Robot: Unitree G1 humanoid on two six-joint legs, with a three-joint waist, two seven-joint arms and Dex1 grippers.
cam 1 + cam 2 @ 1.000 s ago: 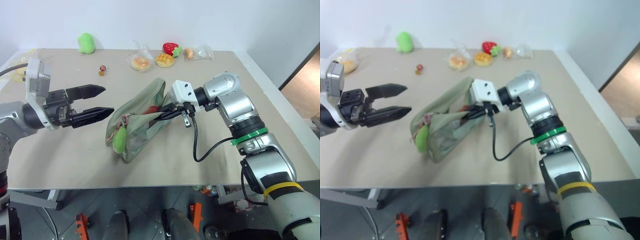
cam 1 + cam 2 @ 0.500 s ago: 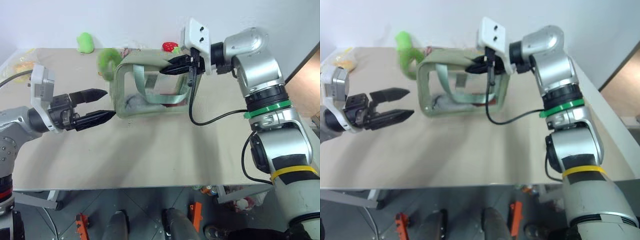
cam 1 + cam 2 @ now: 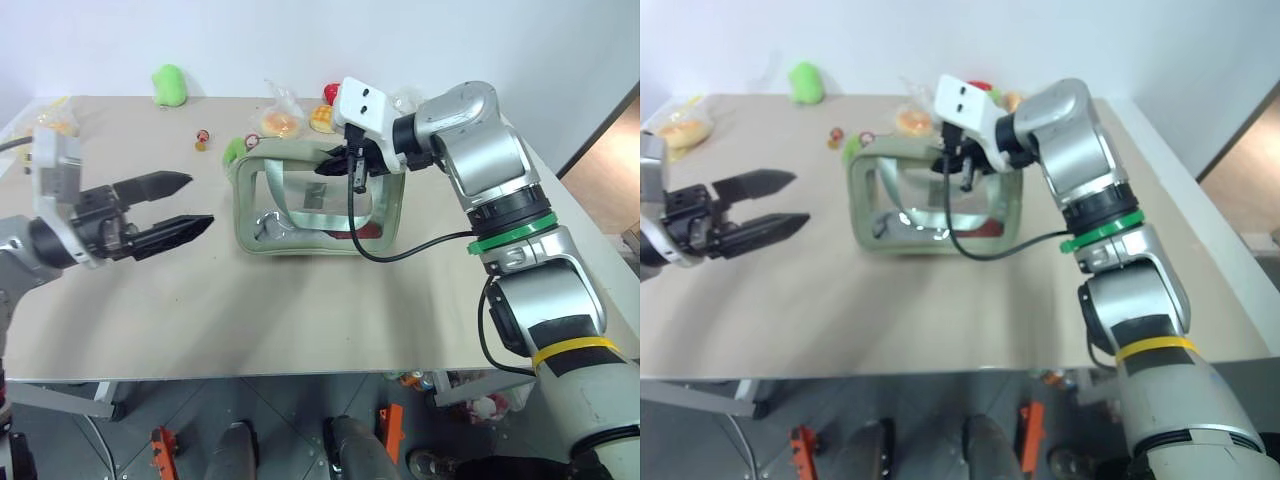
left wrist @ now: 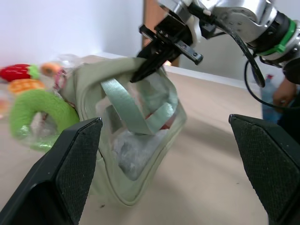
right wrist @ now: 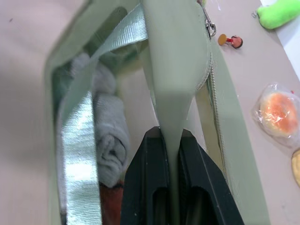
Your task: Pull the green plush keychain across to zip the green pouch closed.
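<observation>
**Gripping the pouch by its top**

Head views: the right gripper point(image 3: 335, 165) is clamped on the top fabric of the pouch point(image 3: 312, 205), which stands upright on the table point(image 3: 300, 300). The keychain point(image 3: 232, 150) hangs at the pouch's far left corner. The left gripper point(image 3: 180, 205) hovers left of the pouch, fingers spread, holding nothing.

Left wrist view: the keychain point(image 4: 40, 115) curls beside the pouch point(image 4: 131, 150); the right gripper point(image 4: 150, 63) pinches the top.

Right wrist view: black fingers point(image 5: 147, 183) squeeze a fabric fold; grey cloth point(image 5: 110, 140) lies inside.
</observation>
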